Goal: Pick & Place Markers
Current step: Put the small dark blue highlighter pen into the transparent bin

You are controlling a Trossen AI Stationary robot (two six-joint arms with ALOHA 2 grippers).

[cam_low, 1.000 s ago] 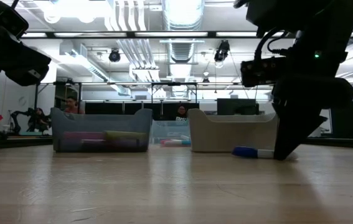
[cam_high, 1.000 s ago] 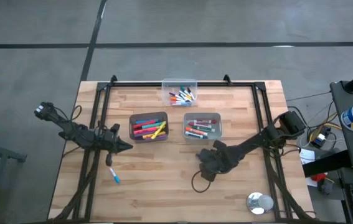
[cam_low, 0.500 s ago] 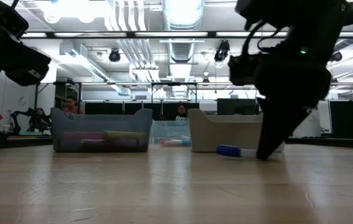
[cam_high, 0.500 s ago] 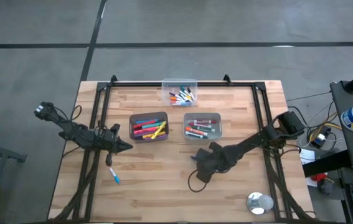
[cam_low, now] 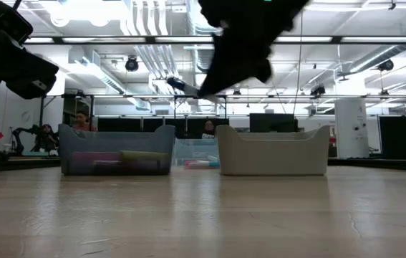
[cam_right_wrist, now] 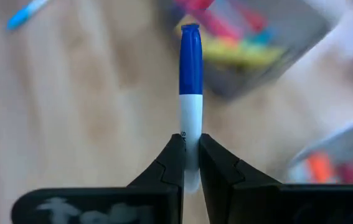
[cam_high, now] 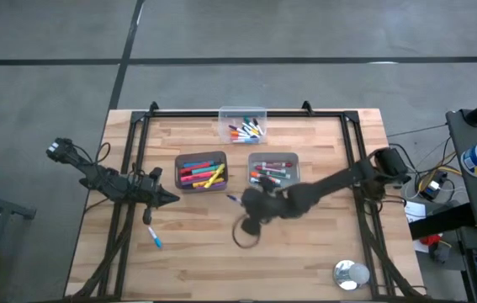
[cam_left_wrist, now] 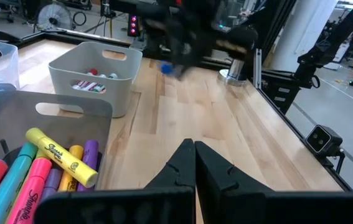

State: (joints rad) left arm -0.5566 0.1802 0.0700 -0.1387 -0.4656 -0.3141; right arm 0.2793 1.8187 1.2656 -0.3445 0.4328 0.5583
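the right tool (cam_right_wrist: 188,163), pinched tight on a blue-capped marker (cam_right_wrist: 190,99), has lifted it clear of the tabletop (cam_high: 305,252), where it lay a second ago, and swung it toward the two grey bins; it now hangs between the left bin (cam_high: 201,172) and the right bin (cam_high: 273,170), on their near side. a drop into a bin looks next. the left tool (cam_high: 171,199), fingers together and empty, waits beside the left bin, with a light-blue marker (cam_high: 155,237) lying loose near it.
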